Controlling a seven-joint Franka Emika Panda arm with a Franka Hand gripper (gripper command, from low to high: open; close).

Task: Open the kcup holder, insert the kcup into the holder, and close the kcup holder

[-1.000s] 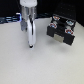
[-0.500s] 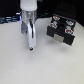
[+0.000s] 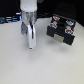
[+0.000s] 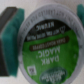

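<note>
In the wrist view the kcup (image 4: 52, 50), a white pod with a green foil top, fills most of the picture. It sits between the fingers of my gripper (image 4: 44, 40), with a teal finger pad (image 4: 13, 31) pressed against its rim. In the exterior view my gripper (image 3: 31, 42) hangs over the white table. The pod at its tip is too blurred to make out. The kcup holder (image 3: 61, 30), a black boxy unit with light handles, stands apart from the gripper toward the exterior view's right. Its drawer looks open.
The white table (image 3: 45, 67) spreads across the near part of the exterior view. Dark equipment (image 3: 10, 19) lines the far edge on the exterior view's left.
</note>
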